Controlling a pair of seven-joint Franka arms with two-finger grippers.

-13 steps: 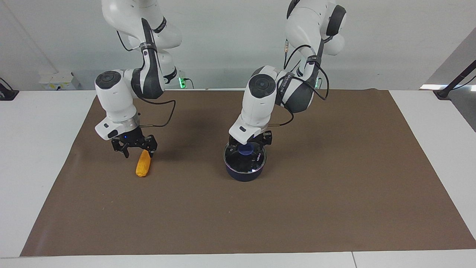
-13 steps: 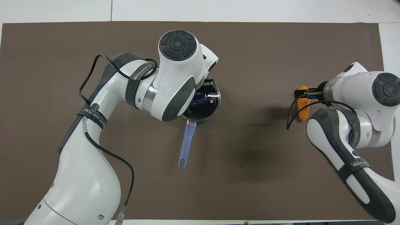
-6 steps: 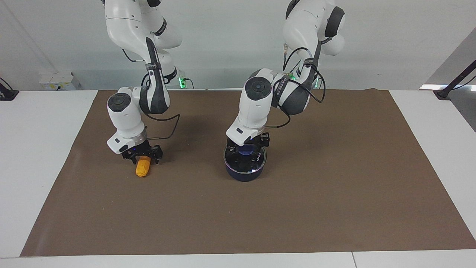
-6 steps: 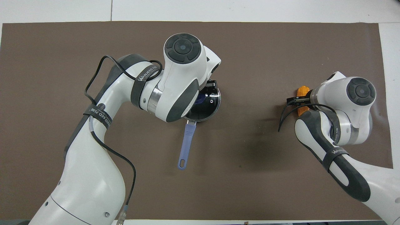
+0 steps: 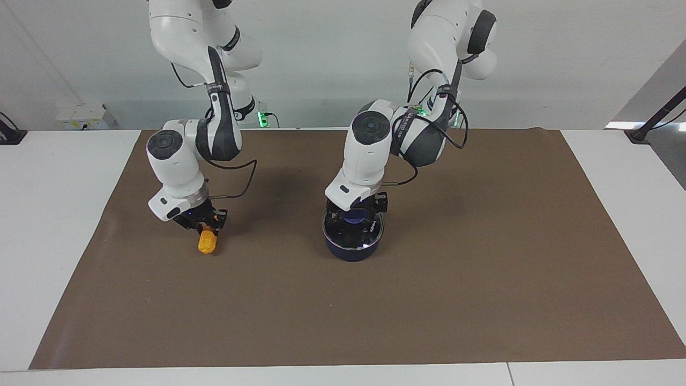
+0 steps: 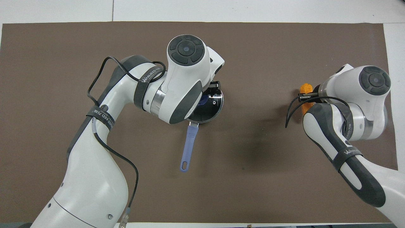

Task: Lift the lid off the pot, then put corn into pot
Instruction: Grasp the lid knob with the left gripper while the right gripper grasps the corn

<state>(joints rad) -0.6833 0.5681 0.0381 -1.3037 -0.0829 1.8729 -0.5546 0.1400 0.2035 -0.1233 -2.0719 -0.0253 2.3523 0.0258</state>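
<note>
Right end effector (image 5: 205, 228) has clamped corn (image 5: 207, 244).

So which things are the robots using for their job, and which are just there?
For the job:
- lid, on the pot
- corn, gripped by the right gripper
- left gripper, open over the lid

Just there:
- brown mat
- white table

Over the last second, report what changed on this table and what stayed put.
The right gripper came down over the corn and shut on its end nearer the robots; the cob now looks tipped up. The left gripper settled slightly lower, open, around the knob of the lid. The lid stayed on the pot, which did not move.
</note>
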